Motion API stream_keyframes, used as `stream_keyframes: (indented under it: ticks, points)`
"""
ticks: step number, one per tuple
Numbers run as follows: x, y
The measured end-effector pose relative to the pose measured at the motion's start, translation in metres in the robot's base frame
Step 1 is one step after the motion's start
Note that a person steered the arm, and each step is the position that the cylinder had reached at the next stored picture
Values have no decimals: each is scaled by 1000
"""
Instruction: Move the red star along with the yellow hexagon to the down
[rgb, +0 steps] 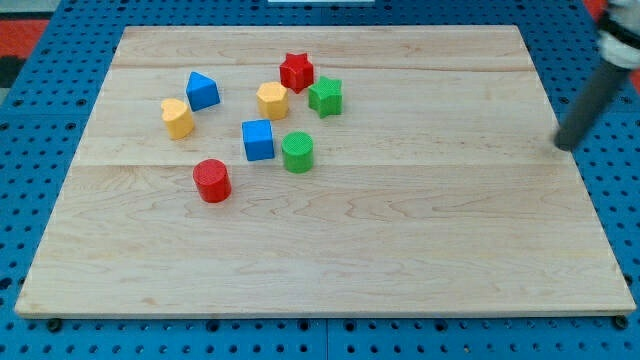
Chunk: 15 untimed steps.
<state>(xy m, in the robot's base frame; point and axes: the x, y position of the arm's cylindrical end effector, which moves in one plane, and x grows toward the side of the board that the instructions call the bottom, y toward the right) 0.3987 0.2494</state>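
The red star (296, 71) sits near the top middle of the wooden board (400, 250). The yellow hexagon (272, 100) lies just below and left of it, almost touching. My tip (566, 147) is at the view's far right, off the board's right edge over the blue pegboard, far from both blocks and touching none.
A green star (325, 96) sits right of the yellow hexagon. A blue cube (258, 139) and a green cylinder (297, 152) lie below it. A blue block (202, 90), a yellow block (178, 118) and a red cylinder (212, 181) are to the left.
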Motion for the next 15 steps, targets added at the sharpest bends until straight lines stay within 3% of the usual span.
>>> stream_keyframes:
  ticks: [1, 2, 3, 4, 6, 8, 9, 10, 13, 15]
  points:
    - [-46, -92]
    - [-121, -61]
    - [-195, -89]
    - [-207, -125]
    - [-206, -135]
    - [-206, -207]
    - [-175, -213]
    - [-141, -279]
    - [-116, -303]
    - [-110, -288]
